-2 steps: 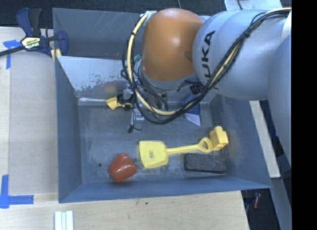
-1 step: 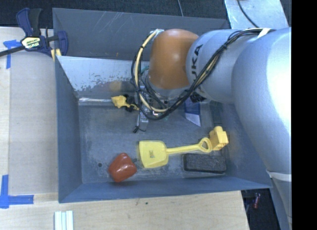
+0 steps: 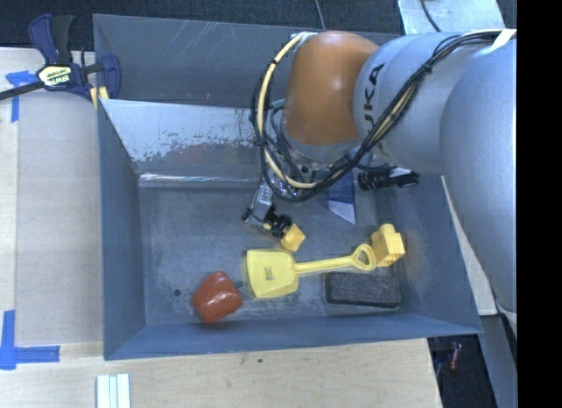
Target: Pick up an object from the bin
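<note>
Your gripper [image 3: 266,213] hangs low near the bin's middle (whether open or closed can't be told), just beside a small yellow block [image 3: 292,239]. Centre squarely over that block before descending, and keep clear of the yellow toy shovel [image 3: 279,273] lying just past it.

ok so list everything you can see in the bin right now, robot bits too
toy shovel: 1, yellow, front middle of the floor, handle towards the view's right
small block: 1, yellow, just behind the shovel's blade, beside the hand
chunky piece: 1, yellow, at the shovel's handle end
rounded lump: 1, red, front left, beside the blade
flat pad: 1, dark grey, front right, in front of the handle
scrap: 1, blue and white, partly under the arm
bin: 1, grey metal
arm: 1, silver-grey with an orange cover, from the view's right
hand: 1, dark, low over the middle floor
</note>
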Motion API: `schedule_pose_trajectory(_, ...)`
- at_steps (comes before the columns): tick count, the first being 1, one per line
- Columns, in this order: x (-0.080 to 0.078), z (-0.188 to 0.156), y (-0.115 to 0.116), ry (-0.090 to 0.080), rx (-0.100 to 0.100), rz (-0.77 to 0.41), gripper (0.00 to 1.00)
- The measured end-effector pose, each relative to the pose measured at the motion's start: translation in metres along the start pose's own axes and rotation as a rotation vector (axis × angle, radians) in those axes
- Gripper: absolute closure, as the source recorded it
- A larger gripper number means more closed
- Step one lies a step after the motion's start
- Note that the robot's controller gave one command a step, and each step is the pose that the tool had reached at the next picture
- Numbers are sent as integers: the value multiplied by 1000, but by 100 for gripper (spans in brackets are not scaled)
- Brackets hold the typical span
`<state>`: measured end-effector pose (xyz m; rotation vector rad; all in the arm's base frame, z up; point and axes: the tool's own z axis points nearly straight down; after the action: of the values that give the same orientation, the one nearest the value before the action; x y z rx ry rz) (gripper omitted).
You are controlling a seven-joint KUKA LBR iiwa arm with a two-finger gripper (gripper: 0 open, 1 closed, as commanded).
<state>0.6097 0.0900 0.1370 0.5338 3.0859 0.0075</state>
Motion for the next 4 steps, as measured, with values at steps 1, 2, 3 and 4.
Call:
schedule_pose_trajectory(1, -6, 38, 34, -6, 0, -166, 0)
schedule_pose_trajectory(2, -1, 66, -24, -5, 0, -161, 0)
schedule_pose_trajectory(3, -5, 65, -57, -13, -3, -353, 100)
schedule_pose_trajectory(4, -5, 65, -57, -13, -4, -352, 100)
